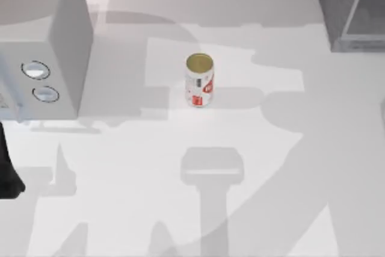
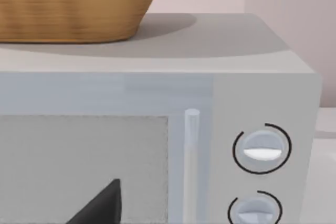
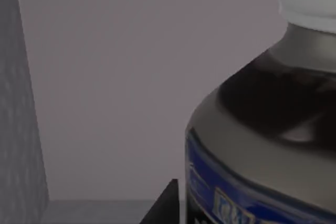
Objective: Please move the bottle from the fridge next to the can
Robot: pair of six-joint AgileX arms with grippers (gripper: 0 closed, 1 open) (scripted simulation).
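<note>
The bottle (image 3: 262, 145) is standing inside the fridge (image 1: 352, 10), which is sitting at the top view's far right corner of the table (image 1: 252, 209); the right wrist view is looking at it from very close, with its white cap, dark shoulder and blue-marked label looming against the dim grey interior. A dark fingertip (image 3: 165, 205) of the right gripper is showing just beside the label, but whether the fingers are wide, narrow or already closing on the bottle I cannot tell. The can (image 1: 199, 80) is standing upright near the middle of the table, well apart from the fridge. The left arm is sitting parked at the table's left edge, its wrist camera facing the light grey box with two round knobs (image 2: 262, 150) and a woven basket (image 2: 79, 3) on top; its finger state I cannot tell either. Judging from this, the grasp is the step in hand. The risk is that a finger coming in off-centre is nudging the tall, slim bottle over inside the cramped fridge, or that it is clipping the frame on the way out.
</note>
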